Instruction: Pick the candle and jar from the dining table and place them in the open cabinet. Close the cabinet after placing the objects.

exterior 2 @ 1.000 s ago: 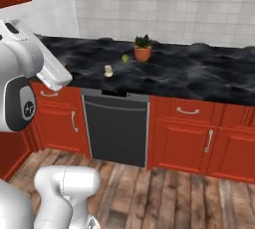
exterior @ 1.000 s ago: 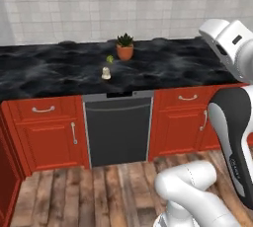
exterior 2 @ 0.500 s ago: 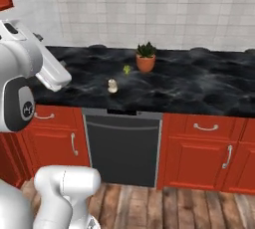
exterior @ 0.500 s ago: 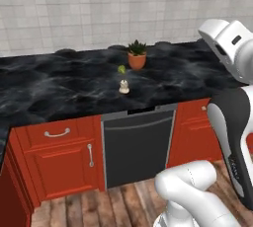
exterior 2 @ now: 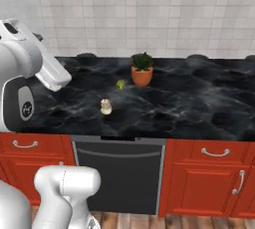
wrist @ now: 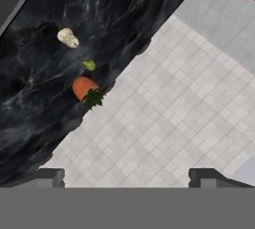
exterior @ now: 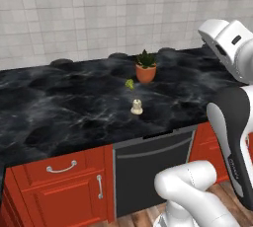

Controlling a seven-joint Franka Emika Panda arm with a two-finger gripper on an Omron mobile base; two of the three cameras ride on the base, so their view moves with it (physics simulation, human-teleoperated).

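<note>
Hand view, jaws wide and empty, candle [wrist: 67, 38] on dining table [wrist: 30, 93], no writing legible.

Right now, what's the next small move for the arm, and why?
Probably swing the hand down over the candle. It stands free on the table, just in front of the broccoli and plant pot. The gripper has open, empty jaws and sits high above the table, so nothing is grasped yet.
</note>
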